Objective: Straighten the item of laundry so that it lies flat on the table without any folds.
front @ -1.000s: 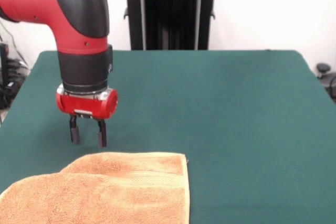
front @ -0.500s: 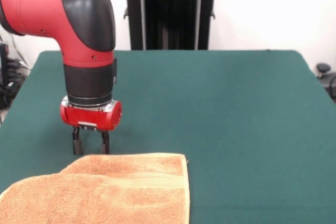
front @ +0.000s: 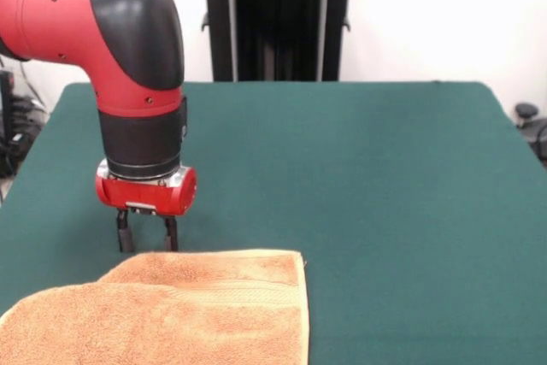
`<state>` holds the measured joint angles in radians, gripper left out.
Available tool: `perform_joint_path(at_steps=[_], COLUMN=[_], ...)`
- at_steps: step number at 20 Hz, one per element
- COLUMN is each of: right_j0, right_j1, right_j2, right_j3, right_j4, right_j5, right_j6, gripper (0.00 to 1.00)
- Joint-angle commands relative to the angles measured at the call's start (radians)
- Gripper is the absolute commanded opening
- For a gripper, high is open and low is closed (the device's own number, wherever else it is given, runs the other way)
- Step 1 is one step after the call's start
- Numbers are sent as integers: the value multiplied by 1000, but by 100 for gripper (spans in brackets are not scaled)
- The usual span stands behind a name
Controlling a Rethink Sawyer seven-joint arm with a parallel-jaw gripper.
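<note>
I see the towel (front: 171, 309) at the near left of the table (front: 385, 194), its left part folded over on itself. My gripper (front: 148, 244) sits just behind the towel's far edge, fingers spread, holding nothing; tips look hidden by the hem, so contact is unclear.

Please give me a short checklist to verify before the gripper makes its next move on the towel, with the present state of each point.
1. Gripper open: ok, its two fingers stand apart.
2. Gripper near the orange-tan towel: ok, it is by the far edge.
3. Fingers touching the towel: cannot tell.
4. Towel flat, no folds: not ok, a folded layer lies over its left part.
5. Free green table to spread on: ok, to the right.
6. Whole towel in view: not ok, the picture's bottom edge cuts it.
</note>
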<state>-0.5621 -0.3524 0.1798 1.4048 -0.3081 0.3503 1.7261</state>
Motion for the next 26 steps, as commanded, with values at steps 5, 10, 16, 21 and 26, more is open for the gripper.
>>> perform_joint_path(at_steps=[5,10,16,21,26], right_j0=[76,74,71,80,73], right_j1=[1,-60,-63,-76,-69], right_j2=[36,34,46,31,35], right_j3=[-4,31,10,20,19], right_j4=[54,65,76,75,69], right_j5=[113,170,208,214,205], right_j6=[114,99,78,91,87], gripper=[100,100,100,100,100])
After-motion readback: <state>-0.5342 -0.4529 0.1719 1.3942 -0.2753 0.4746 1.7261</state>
